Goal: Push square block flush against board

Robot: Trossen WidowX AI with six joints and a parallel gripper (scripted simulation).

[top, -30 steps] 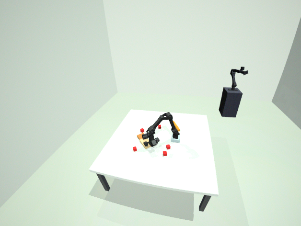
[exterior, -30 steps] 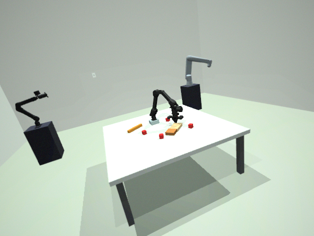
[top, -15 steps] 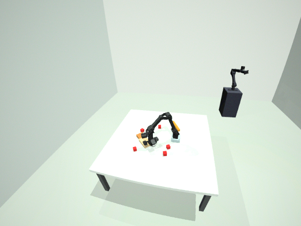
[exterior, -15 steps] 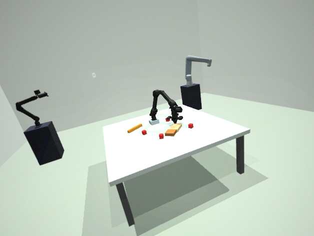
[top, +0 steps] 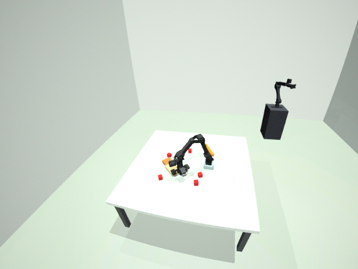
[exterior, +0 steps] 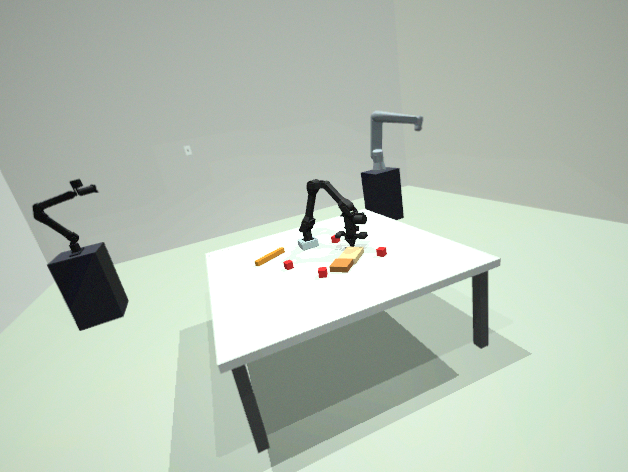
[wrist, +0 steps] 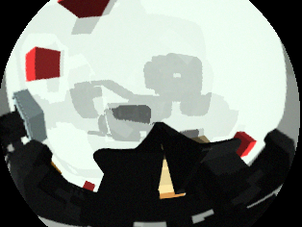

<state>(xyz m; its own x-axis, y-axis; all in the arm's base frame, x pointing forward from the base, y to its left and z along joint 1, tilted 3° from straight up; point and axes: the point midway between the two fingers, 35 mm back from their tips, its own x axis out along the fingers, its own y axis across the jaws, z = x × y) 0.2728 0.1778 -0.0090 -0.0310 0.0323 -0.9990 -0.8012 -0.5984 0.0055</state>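
"State of the tool (top: pixel 182 172) (exterior: pixel 351 243) (wrist: pixel 160 127)?"

"Closed, nothing gripped. It points down at the bench (top: pixel 225 202) (exterior: pixel 284 304) (wrist: pixel 245 58), beside the board."

"Position of the square block?"

"The orange block (top: pixel 166 161) (exterior: pixel 341 264) (wrist: pixel 170 195) lies flat on the bench, at the end of the tan board (top: pixel 170 168) (exterior: pixel 354 253) (wrist: pixel 165 179) away from the tool. In the top view it is up and left of the tool; in the exterior view, nearer the camera."

"And the board's long axis?"

"From the block towards the tool's side; down and right in the top view. The tool stands near the other end, so the board lies largely between tool and block."

"Are the parts in contact?"

"They appear to meet, though I cannot certify a full side. The edges look slightly stepped in the exterior view; evenness is not established."

"Your finding on the next move?"

"In my judgement, a small sideways nudge on the board, if the step is real. Pushing off-centre could turn it and open a wedge at the joint."

"Containers?"

"None seen, so no contents to record. The pale blue base (top: pixel 205 167) (exterior: pixel 308 245) (wrist: pixel 34 115) bears the arm's foot."
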